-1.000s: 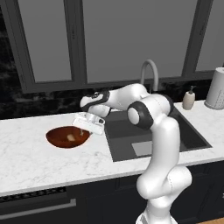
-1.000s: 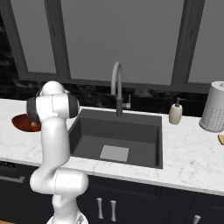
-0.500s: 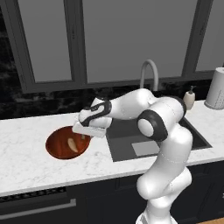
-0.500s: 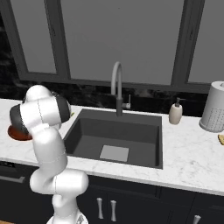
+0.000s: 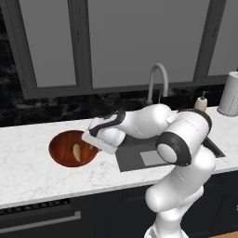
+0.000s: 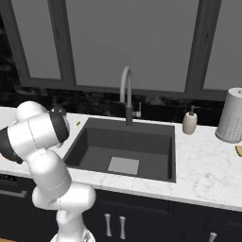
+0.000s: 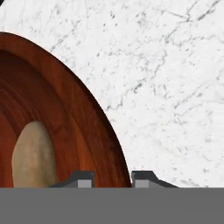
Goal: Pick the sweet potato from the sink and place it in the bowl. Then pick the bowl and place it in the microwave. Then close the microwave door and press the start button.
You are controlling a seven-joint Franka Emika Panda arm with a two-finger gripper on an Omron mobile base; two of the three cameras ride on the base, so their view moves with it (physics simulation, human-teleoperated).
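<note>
The reddish-brown bowl [image 5: 55,149] is held above the white counter, left of the sink [image 5: 132,149]. Inside it lies the tan sweet potato [image 5: 76,152]. My gripper [image 5: 91,147] is at the bowl's right rim, on the sink side. The hand view looks straight at the bowl [image 7: 78,118] with the sweet potato [image 7: 33,157] on its floor. There my gripper [image 7: 112,178] straddles the rim, one fingertip inside and one outside, closed against it. The sink [image 6: 123,142] basin holds nothing. The microwave is out of view.
A curved faucet [image 6: 126,94] stands behind the sink. To its right are a soap dispenser [image 6: 190,123] and a paper towel roll [image 6: 231,116]. Grey-framed windows line the back wall, and dark cabinets sit below the counter edge.
The hand stayed at the bowl's right rim and tilted the bowl, and the elbow swung lower and leftwards. The fingers have narrowed around the rim.
</note>
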